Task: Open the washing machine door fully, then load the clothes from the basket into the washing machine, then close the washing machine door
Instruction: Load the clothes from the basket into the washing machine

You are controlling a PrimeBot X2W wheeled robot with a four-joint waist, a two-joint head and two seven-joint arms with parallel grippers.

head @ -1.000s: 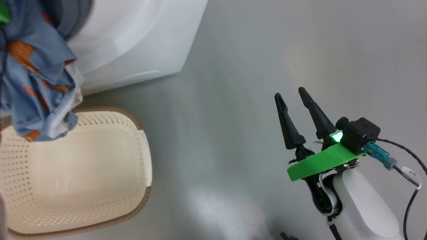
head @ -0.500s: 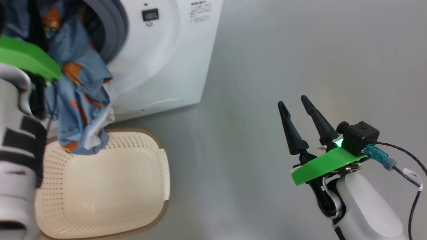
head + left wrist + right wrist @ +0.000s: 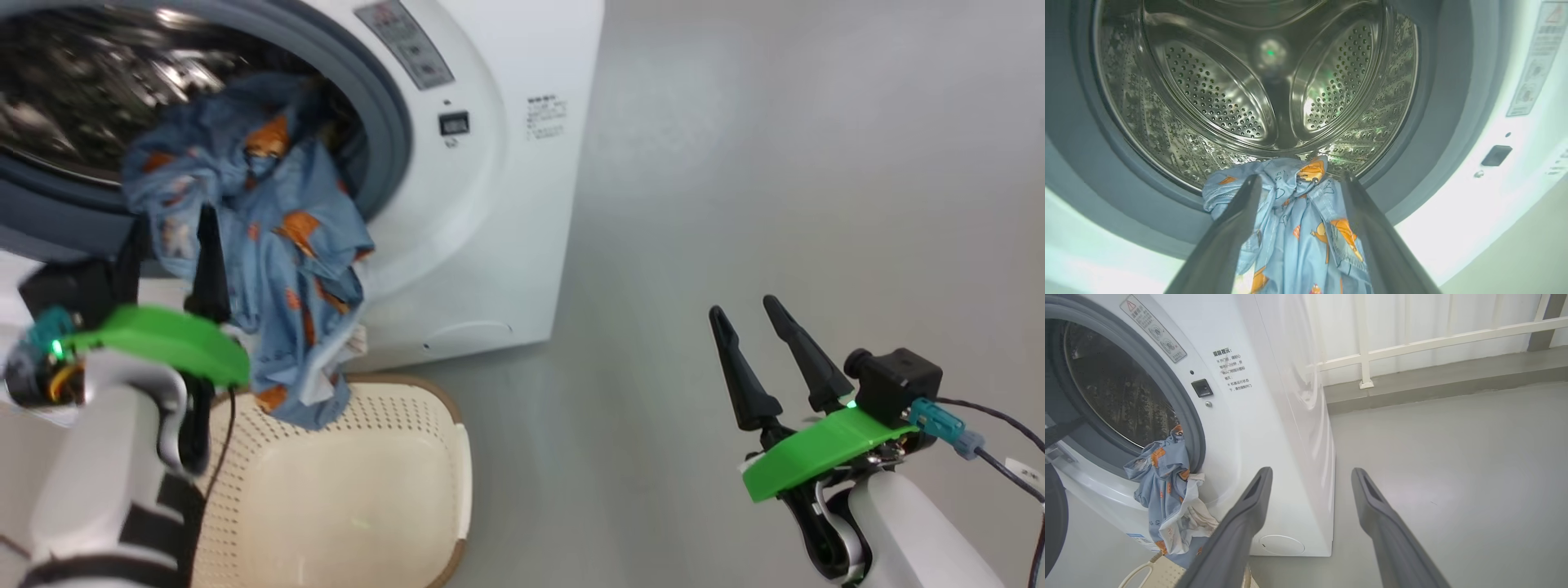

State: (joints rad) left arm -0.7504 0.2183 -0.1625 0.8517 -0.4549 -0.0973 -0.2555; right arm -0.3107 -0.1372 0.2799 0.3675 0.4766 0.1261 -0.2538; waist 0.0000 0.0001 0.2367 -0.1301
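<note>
The washing machine stands with its steel drum exposed inside the grey gasket. My left gripper is open at the light-blue bear-print clothes, with the bundle at the lower lip of the drum mouth; most of it hangs down outside, with a white piece at its lower end. The cream basket sits on the floor right below. My right gripper is open and holds nothing, off to the right above bare floor. A dark rounded shape at the left may be the door.
Grey floor stretches to the right of the machine. A white railing and a low kerb run behind it. A round lower flap is on the machine's front.
The head camera has tilted up, bringing the drum into view. My left arm has drawn back from the clothes at the drum mouth. The right gripper stays open.
</note>
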